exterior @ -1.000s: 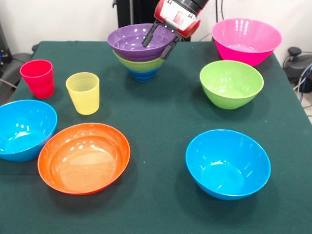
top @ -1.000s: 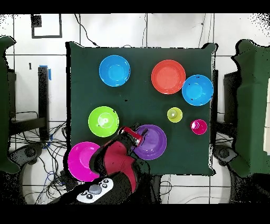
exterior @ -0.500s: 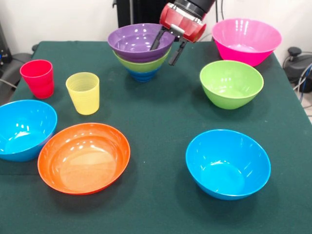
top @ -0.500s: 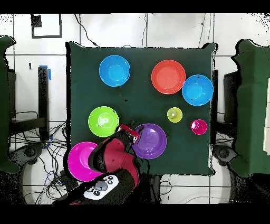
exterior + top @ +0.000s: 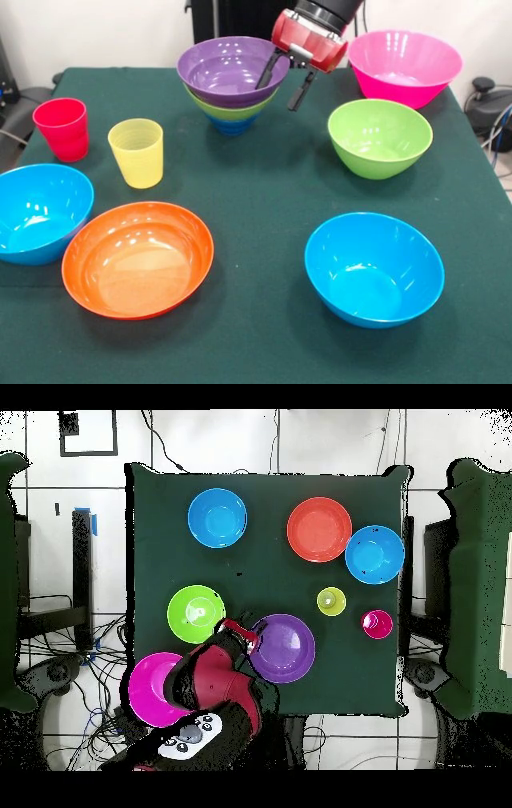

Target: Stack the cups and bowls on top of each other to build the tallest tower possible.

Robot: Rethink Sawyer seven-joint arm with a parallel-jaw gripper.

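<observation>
Pincer [image 5: 285, 79] open, empty, fingers spread astride the purple bowl's [image 5: 228, 70] right rim: one tip inside the bowl, one outside. Purple bowl tops the tower [image 5: 230, 104], nested over lime green and dark blue, just left of pincer. Second lime green bowl [image 5: 379, 137] nearby to its right and a bit toward the camera; pink bowl [image 5: 404, 66] right of it. Farther off: yellow cup [image 5: 137, 152], red cup [image 5: 62, 128], light blue bowl [image 5: 374, 267], orange bowl [image 5: 138, 258], second light blue bowl [image 5: 38, 211] at table edge.
</observation>
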